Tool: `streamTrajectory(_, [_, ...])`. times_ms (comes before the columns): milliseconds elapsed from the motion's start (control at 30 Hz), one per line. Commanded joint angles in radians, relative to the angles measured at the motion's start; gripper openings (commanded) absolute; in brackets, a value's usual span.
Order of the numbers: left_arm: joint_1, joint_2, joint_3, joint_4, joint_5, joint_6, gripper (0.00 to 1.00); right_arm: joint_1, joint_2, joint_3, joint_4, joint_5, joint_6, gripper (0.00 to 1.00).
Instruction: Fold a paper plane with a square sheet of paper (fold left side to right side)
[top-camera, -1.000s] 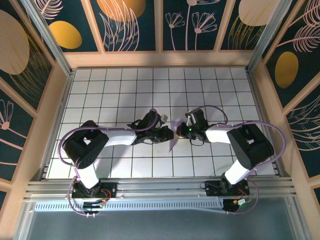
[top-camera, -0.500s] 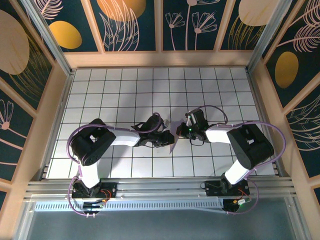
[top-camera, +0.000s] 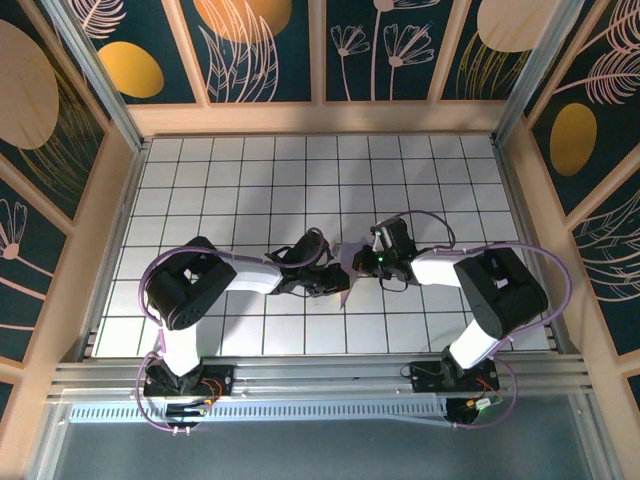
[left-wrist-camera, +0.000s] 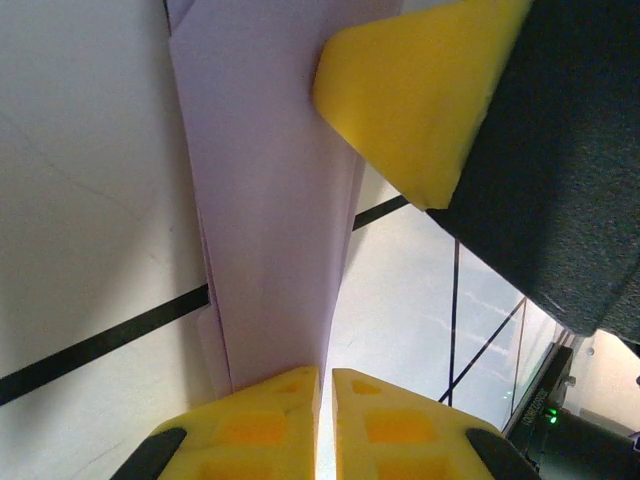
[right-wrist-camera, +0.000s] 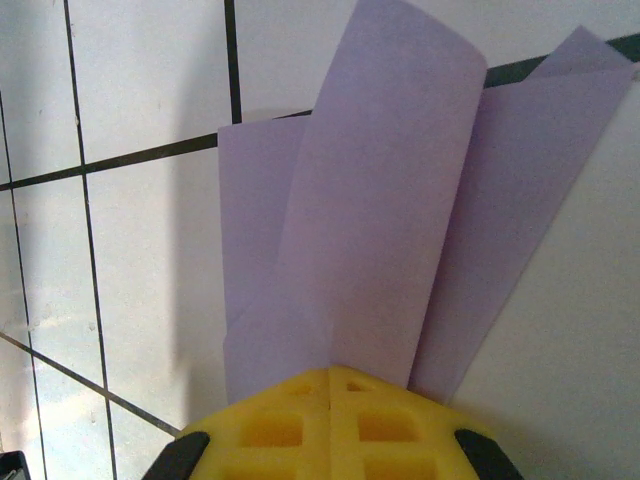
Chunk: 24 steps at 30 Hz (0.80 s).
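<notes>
On the right gripper (right-wrist-camera: 330, 378) the jaws are pressed together on the lavender square sheet of paper (right-wrist-camera: 385, 200), which fans out just beyond them in three overlapping flaps above the gridded surface (right-wrist-camera: 130, 85). On the left gripper (left-wrist-camera: 322, 400) the jaws are slightly apart at its folded edge, a narrow strip running away from them.

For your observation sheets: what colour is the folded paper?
The paper is plain lavender-purple, clearest in the right wrist view.

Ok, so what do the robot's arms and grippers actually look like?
The left arm and right arm have white links, black joints and looping purple cables. The left gripper and right gripper carry yellow fingers with square recesses.
</notes>
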Motion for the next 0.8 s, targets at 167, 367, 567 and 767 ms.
streamTrajectory(167, [-0.025,0.048,0.057,-0.134,-0.059,0.037,0.1,0.005,-0.024,0.011,-0.14,-0.01,-0.013,0.0])
streamTrajectory(367, [-0.036,0.063,0.092,-0.236,-0.126,0.058,0.08,-0.014,-0.113,0.057,-0.152,-0.026,-0.019,0.0])
streamTrajectory(567, [-0.041,0.067,0.106,-0.297,-0.169,0.079,0.07,-0.016,-0.18,-0.005,-0.151,-0.035,-0.026,0.0])
streamTrajectory(767, [-0.043,0.074,0.106,-0.306,-0.171,0.082,0.07,-0.008,-0.161,-0.064,-0.025,-0.094,0.012,0.0])
